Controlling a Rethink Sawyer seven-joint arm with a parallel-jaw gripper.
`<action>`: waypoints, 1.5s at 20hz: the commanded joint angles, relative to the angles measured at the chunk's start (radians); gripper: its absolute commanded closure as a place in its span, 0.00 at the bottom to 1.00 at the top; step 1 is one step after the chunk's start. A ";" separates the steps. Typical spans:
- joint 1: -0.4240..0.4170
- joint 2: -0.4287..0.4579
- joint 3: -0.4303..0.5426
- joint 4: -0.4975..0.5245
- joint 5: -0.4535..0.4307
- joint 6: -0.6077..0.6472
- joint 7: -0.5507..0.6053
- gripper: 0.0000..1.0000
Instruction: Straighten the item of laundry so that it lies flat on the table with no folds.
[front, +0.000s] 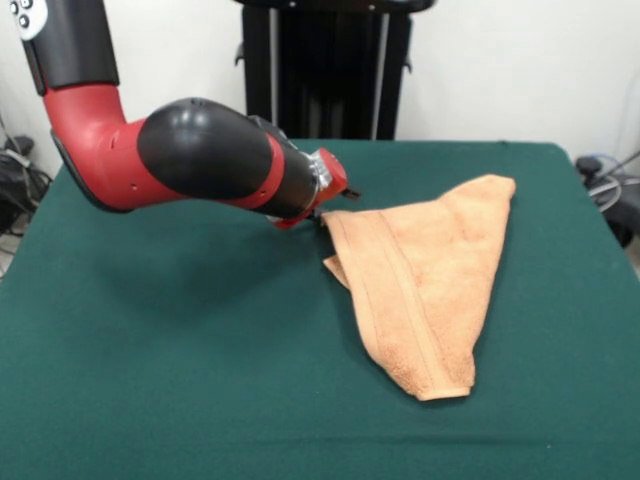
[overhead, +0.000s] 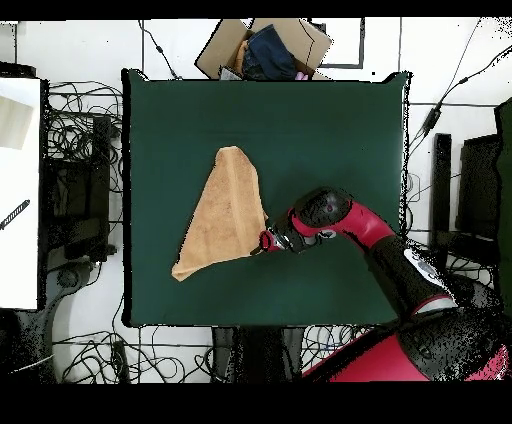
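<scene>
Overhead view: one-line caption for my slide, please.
Tool at the corner of a folded, triangular towel on the green table.

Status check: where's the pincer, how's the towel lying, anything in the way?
Pincer low at the towel's corner, grip state unreadable. Towel folded into a triangle on the table, not flat. Nothing else on the cloth.

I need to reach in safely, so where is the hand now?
Front view: the hand is mid-table at the folded towel's left corner.
</scene>
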 joint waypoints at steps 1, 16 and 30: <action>0.012 0.008 0.070 -0.114 -0.116 -0.279 -0.141 0.00; 0.037 0.013 0.070 -0.143 -0.117 -0.283 -0.119 0.00; 0.044 0.018 0.067 -0.151 -0.118 -0.298 -0.100 0.00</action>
